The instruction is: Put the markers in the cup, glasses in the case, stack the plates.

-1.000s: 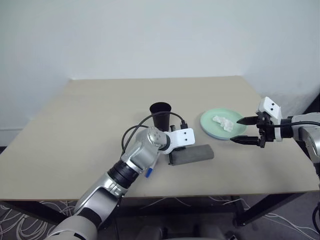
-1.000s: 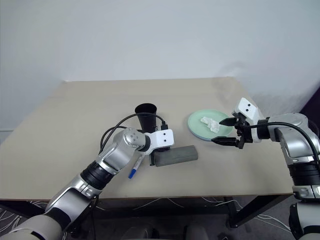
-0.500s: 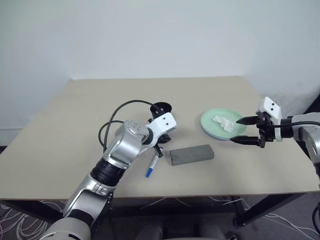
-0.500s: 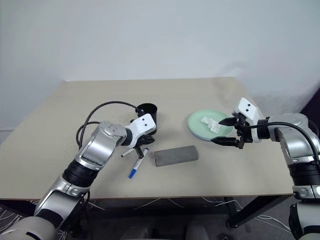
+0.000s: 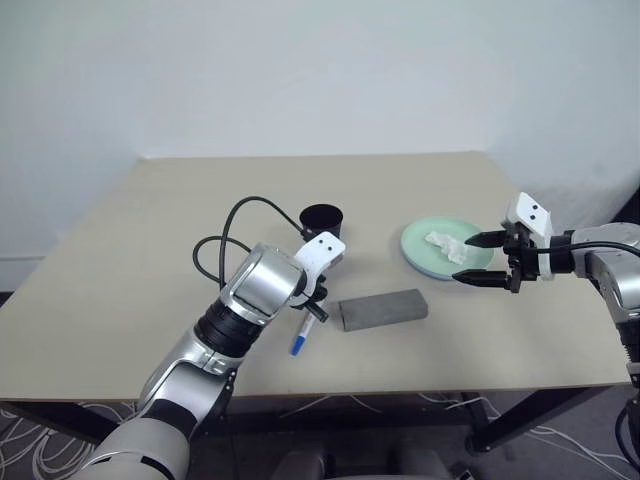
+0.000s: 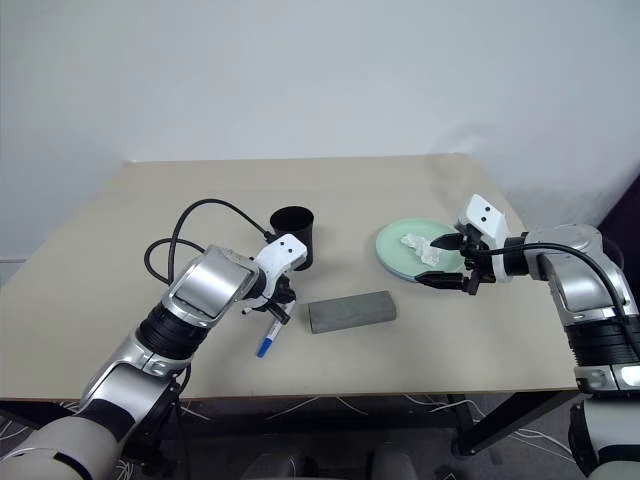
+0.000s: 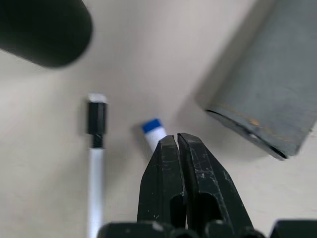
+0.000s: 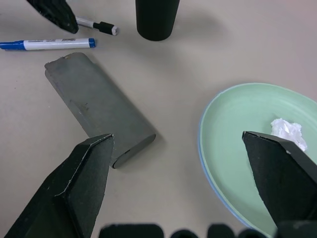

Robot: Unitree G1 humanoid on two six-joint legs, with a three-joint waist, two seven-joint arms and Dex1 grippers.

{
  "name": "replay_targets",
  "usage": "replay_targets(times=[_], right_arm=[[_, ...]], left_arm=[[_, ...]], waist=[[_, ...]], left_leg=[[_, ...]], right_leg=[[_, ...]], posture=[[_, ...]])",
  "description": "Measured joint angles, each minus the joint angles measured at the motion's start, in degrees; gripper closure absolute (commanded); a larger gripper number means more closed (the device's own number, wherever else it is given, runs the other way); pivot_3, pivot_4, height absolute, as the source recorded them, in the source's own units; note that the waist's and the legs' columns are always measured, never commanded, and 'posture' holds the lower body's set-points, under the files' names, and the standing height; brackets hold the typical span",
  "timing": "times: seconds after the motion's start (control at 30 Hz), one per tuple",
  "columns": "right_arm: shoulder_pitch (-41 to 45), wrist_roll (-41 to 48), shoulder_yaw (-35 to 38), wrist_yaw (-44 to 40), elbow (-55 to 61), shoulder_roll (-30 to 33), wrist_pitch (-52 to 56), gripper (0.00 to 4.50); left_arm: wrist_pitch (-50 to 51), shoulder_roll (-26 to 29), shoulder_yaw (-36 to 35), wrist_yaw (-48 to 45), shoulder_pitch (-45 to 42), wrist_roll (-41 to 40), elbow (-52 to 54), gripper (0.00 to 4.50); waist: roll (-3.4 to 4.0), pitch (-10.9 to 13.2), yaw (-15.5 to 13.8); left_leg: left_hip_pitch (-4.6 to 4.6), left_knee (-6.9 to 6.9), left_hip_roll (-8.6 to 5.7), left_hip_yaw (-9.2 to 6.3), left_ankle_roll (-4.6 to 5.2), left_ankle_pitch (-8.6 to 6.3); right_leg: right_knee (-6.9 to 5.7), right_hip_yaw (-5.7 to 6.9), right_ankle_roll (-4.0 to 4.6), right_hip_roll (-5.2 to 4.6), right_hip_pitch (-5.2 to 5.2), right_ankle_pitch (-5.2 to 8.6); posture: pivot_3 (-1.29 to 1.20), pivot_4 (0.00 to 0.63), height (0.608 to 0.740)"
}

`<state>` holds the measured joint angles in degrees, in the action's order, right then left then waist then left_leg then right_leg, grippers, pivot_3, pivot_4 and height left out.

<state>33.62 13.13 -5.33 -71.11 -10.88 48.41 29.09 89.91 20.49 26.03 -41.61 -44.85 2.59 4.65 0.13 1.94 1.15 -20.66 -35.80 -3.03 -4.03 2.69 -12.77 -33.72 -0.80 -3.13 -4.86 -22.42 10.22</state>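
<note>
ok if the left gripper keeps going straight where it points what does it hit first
Most likely the blue-ended marker: the shut left gripper points down right at its blue tip, with the black-capped marker off to one side. Depth is hard to judge.

I see the black cup (image 8: pixel 157 18) standing upright near the table's middle, with both markers lying flat just beside it: the black-capped marker (image 7: pixel 95 148) and the blue-ended marker (image 8: pixel 47 44). The grey case (image 8: pixel 97 108) lies closed close by them. Off to the right, the mint green plate (image 8: pixel 247 134) sits stacked on the light blue plate (image 8: pixel 213 183), whose rim peeks out beneath.
</note>
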Motion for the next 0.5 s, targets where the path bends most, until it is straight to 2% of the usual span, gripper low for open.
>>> replay_targets(times=[0.37,0.47,0.5], right_arm=[[0.04,-0.21,-0.49,0.42,-1.04,-0.70,-0.25,0.00],[0.04,-0.22,-0.49,0.65,-1.03,-0.71,-0.25,0.00],[0.04,-0.22,-0.49,0.79,-1.03,-0.71,-0.25,0.00]], left_arm=[[2.06,2.82,2.60,6.08,-1.44,-6.89,0.77,4.45],[1.86,4.62,4.85,6.35,-1.82,-8.77,1.43,3.86],[1.75,4.89,5.13,6.71,-1.90,-9.30,1.59,3.52]], waist=[[0.00,0.00,-0.01],[0.00,0.00,-0.01],[0.00,0.00,-0.01]], left_leg=[[-0.01,-0.01,-0.02,0.01,-0.04,-0.02],[-0.01,-0.01,-0.02,0.02,-0.04,-0.02],[-0.01,-0.01,-0.02,0.01,-0.04,-0.02]], right_leg=[[0.01,0.00,0.00,0.00,0.00,0.00],[0.02,-0.01,0.01,-0.01,0.00,0.00],[0.02,-0.01,0.01,-0.01,0.00,0.00]], posture=[[0.00,0.000,0.732],[0.00,0.000,0.732],[0.00,0.000,0.732]])
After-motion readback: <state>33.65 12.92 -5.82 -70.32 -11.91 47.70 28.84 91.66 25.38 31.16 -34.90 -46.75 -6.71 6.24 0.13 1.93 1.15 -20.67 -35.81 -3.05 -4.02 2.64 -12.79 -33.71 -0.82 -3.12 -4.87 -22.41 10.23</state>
